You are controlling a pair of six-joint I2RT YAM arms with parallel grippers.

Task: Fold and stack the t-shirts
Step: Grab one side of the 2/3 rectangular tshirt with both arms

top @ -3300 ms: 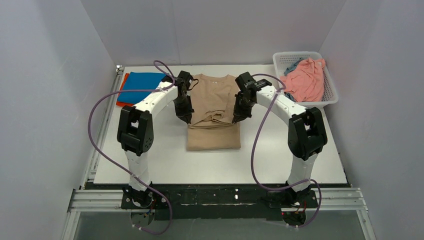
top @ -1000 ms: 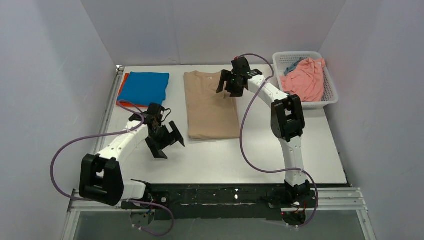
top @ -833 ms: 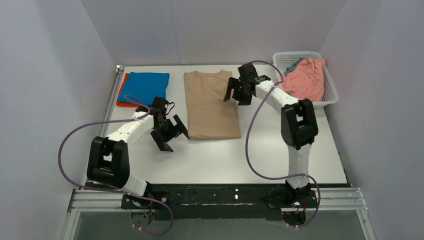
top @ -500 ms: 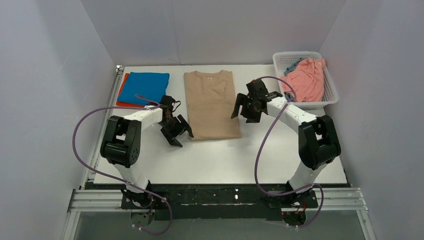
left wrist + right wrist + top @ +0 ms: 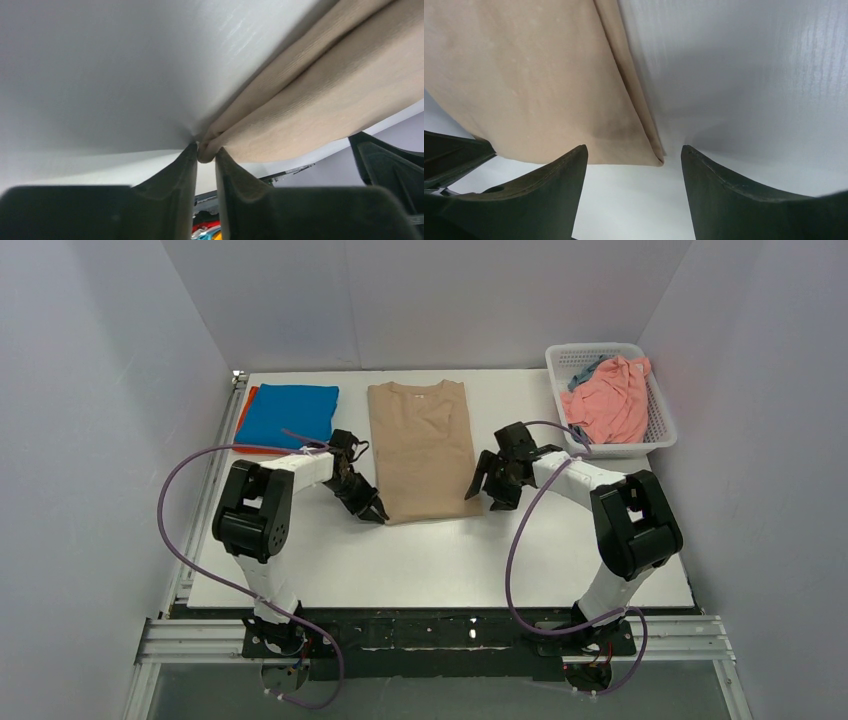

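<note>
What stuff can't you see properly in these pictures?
1. Orange-red t-shirt: in the top view, the folded bright blue t-shirt lies on it and covers all but an edge.
2. Grey-blue cloth in the white mesh basket: in the top view, the salmon pink t-shirt hides most of it.
3. Beige-tan folded t-shirt: each wrist view shows only a corner; the picture edges cut off the rest.
</note>
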